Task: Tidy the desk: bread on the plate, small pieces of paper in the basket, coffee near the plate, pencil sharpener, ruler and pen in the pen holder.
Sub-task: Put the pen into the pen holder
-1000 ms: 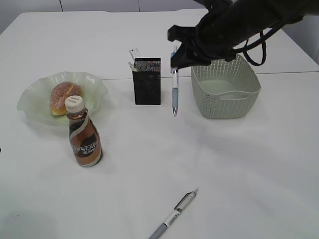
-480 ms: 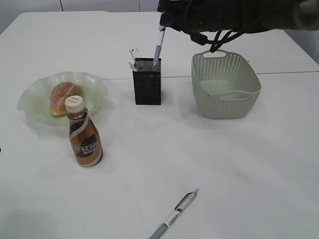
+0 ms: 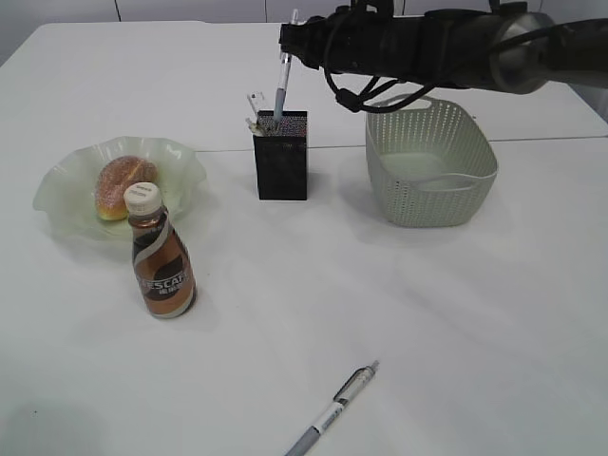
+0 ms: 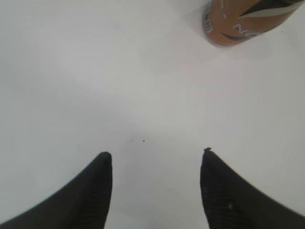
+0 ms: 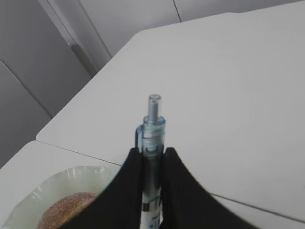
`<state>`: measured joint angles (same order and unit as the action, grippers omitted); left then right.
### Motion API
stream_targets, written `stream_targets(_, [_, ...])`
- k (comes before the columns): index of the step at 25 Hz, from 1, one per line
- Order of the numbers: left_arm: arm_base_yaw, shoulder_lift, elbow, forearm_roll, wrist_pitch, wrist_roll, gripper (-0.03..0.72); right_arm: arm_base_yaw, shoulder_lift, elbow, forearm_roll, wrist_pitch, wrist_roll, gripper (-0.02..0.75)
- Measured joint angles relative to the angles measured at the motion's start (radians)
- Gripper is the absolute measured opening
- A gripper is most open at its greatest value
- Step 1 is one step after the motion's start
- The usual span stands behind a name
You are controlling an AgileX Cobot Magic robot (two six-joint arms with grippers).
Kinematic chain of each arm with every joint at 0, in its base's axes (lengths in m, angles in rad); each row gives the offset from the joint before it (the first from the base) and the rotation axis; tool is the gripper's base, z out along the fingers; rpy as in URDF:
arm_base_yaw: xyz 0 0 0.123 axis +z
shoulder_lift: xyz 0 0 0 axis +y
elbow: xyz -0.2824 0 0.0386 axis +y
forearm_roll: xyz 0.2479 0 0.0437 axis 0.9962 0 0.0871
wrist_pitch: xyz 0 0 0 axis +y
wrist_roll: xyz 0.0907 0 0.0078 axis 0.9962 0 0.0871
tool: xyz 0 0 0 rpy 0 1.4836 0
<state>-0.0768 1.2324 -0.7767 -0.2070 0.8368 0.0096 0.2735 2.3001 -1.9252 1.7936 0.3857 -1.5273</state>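
Note:
My right gripper (image 3: 289,40) is shut on the top of a clear blue pen (image 3: 281,91) that stands nearly upright with its tip inside the black mesh pen holder (image 3: 281,163). In the right wrist view the fingers clamp the pen (image 5: 152,138) just below its clicker. A pale strip, probably the ruler (image 3: 255,103), sticks out of the holder. A second pen (image 3: 332,413) lies on the desk near the front edge. The bread (image 3: 121,182) rests on the plate (image 3: 57,190), with the coffee (image 3: 161,261) in front of it. My left gripper (image 4: 156,155) hangs open over bare desk near the coffee (image 4: 243,21). The pencil sharpener and small pieces of paper are out of view.
The sage-green basket (image 3: 432,185) stands right of the pen holder, under my right arm, which stretches across the back of the desk. A seam line (image 3: 551,139) crosses the white tabletop.
My right gripper carried the pen up and to the left, from beside the basket to over the pen holder, and its tip now sits in the holder. The left gripper has not moved.

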Motion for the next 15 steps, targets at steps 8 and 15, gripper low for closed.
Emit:
stream_targets(8, [0.000,0.000,0.000,0.025,0.000,0.000,0.433,-0.002,0.032,-0.097,0.002,0.012,-0.147,0.051])
stream_targets(15, [0.000,0.000,0.000,0.025,-0.002,0.000,0.433,-0.004,0.107,-0.101,0.002,0.003,-0.184,0.066])
